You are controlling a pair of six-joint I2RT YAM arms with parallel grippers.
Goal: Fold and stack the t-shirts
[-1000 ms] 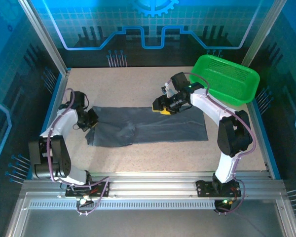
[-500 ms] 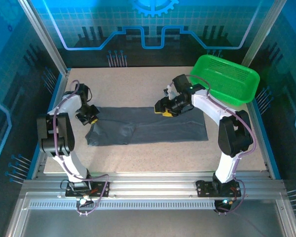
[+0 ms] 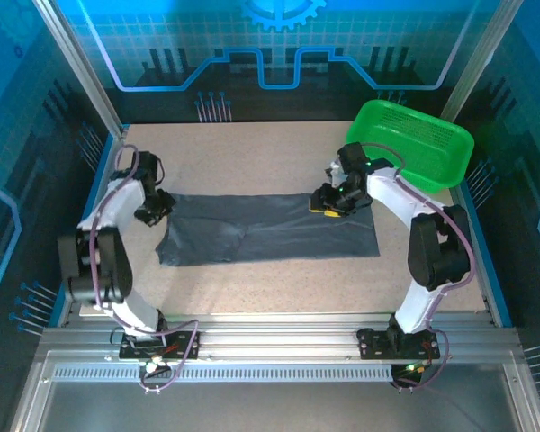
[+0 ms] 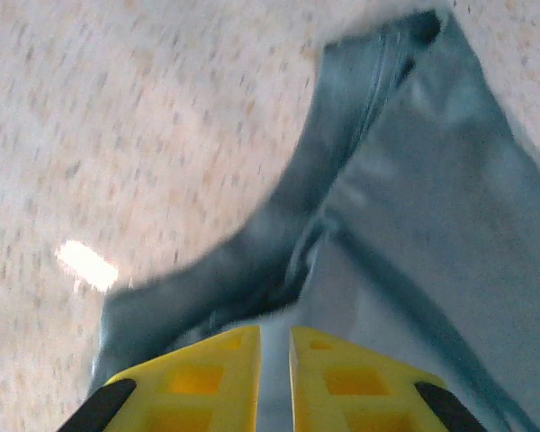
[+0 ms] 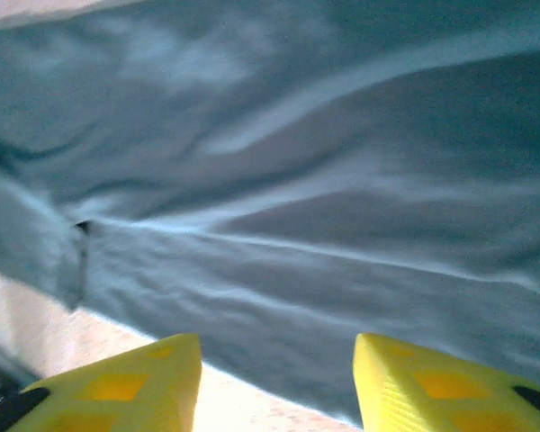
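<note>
A dark slate-grey t-shirt (image 3: 270,229) lies on the table as a long strip running left to right, wrinkled at its left end. My left gripper (image 3: 160,205) is at the strip's far left corner. In the left wrist view its yellow fingers (image 4: 207,373) stand almost together, with nothing between them, the grey t-shirt (image 4: 432,225) fabric lying below. My right gripper (image 3: 326,205) hovers at the far edge, right of the middle. In the right wrist view the right gripper (image 5: 277,342) is open, its fingers wide apart over the t-shirt (image 5: 297,180) edge and holding nothing.
A bright green mesh basket (image 3: 414,144) stands at the far right corner, just behind the right arm. Speckled beige tabletop (image 3: 252,153) lies bare behind and in front of the shirt. Blue rails and metal posts border the table.
My right gripper has slid to the right along the shirt's far edge. The left arm has swung and its gripper has shifted slightly up and left at the shirt's corner.
</note>
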